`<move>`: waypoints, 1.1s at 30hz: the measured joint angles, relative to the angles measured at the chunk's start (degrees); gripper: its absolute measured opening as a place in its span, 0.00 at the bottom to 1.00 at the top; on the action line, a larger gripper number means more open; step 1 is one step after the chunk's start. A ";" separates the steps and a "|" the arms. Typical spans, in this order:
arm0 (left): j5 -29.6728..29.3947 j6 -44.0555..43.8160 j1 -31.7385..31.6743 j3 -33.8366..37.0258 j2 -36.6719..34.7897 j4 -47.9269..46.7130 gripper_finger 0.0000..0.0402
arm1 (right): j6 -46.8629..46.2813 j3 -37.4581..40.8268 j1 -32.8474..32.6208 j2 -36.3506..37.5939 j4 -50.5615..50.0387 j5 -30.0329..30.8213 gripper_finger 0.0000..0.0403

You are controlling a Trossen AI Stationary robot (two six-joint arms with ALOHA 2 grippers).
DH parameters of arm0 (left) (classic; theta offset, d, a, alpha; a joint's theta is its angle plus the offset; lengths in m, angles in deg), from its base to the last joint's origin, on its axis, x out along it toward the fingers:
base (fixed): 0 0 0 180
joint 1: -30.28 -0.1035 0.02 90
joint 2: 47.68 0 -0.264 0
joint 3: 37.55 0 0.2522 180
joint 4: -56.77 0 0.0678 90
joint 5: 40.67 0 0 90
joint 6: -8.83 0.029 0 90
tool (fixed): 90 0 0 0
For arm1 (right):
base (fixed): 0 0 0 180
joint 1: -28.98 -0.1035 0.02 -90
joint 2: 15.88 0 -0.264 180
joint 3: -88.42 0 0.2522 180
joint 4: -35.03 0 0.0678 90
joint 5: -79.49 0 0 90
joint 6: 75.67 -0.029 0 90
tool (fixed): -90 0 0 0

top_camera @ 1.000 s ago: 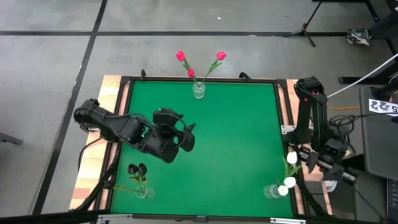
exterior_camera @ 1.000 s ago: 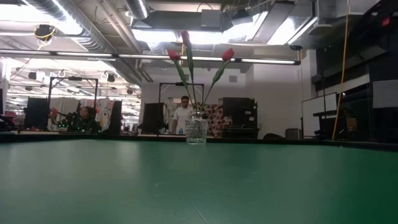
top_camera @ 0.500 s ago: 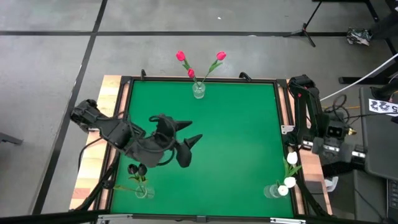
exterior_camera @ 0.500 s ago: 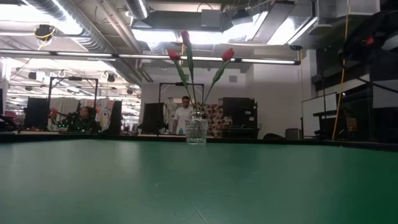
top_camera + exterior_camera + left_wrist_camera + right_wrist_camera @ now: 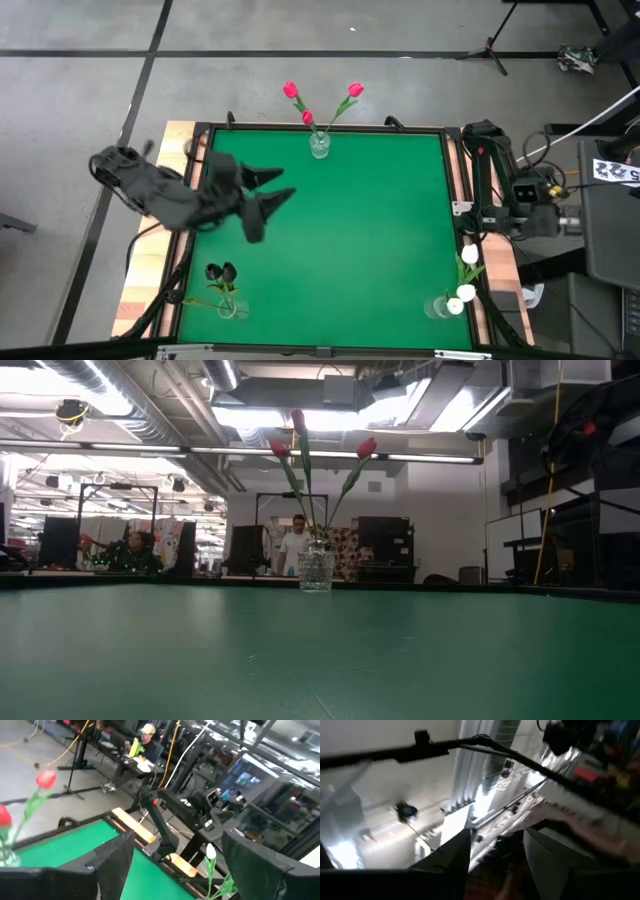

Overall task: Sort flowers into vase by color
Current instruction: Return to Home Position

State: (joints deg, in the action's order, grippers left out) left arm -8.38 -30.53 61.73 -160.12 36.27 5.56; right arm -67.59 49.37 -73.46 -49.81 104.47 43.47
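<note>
Three glass vases stand on the green mat. The far-middle vase (image 5: 319,145) (image 5: 316,570) holds pink-red tulips (image 5: 291,90). The near-left vase (image 5: 229,307) holds near-black tulips (image 5: 220,271), and the near-right vase (image 5: 438,306) holds white tulips (image 5: 467,258). My left gripper (image 5: 280,185) (image 5: 185,865) hangs open and empty above the mat's left half, fingers pointing toward the right edge. My right gripper (image 5: 545,220) (image 5: 495,860) is open and empty beyond the table's right edge, pointing up at the ceiling.
The mat has a dark raised frame (image 5: 455,170) with wooden boards (image 5: 150,270) outside it. The right arm's base and cables (image 5: 490,160) stand along the right edge. People (image 5: 293,545) are in the room behind the table. The middle of the mat (image 5: 370,230) is bare.
My left gripper has swung from above the mat's near-left middle toward the far and left edges and tipped up to about level. My right gripper has drawn back from beside the white tulips toward the far edge and turned to point upward. The flowers have stayed put.
</note>
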 joint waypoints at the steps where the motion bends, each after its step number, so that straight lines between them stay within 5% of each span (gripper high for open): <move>1: 0.00 1.55 0.34 0.00 -0.98 0.00 0.73 | -3.58 -0.45 0.00 0.00 -0.24 -0.20 0.46; 3: 0.07 6.19 1.27 -0.03 -2.75 0.04 0.73 | -4.41 -1.31 0.02 0.04 -2.75 -4.90 0.46; 8: 0.40 14.36 2.57 -0.07 -6.37 -0.01 0.73 | -1.82 -3.48 0.02 0.04 -7.32 -29.58 0.46; 10: 0.26 15.53 2.66 -0.07 -8.04 0.23 0.73 | -3.51 -6.38 0.04 0.08 -14.59 -33.54 0.46; 15: 3.41 17.90 2.70 -0.07 -11.36 0.82 0.73 | -11.09 -25.11 0.44 -1.23 -56.65 -37.17 0.46; 21: 5.27 26.37 2.70 -0.07 -13.14 3.13 0.73 | 8.00 -54.94 1.69 -4.90 -100.94 -56.67 0.46; 26: 10.66 30.59 2.70 -0.07 -14.58 3.31 0.73 | 8.74 -69.99 1.60 -6.39 -121.61 -53.37 0.46; 33: 11.76 27.60 3.30 5.74 -19.43 2.05 0.73 | 10.65 -76.89 -0.21 -5.31 -133.73 -52.11 0.46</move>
State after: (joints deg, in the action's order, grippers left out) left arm 3.37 -2.93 65.03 -154.38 16.84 7.61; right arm -56.95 -27.52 -73.66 -55.12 -29.25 -8.64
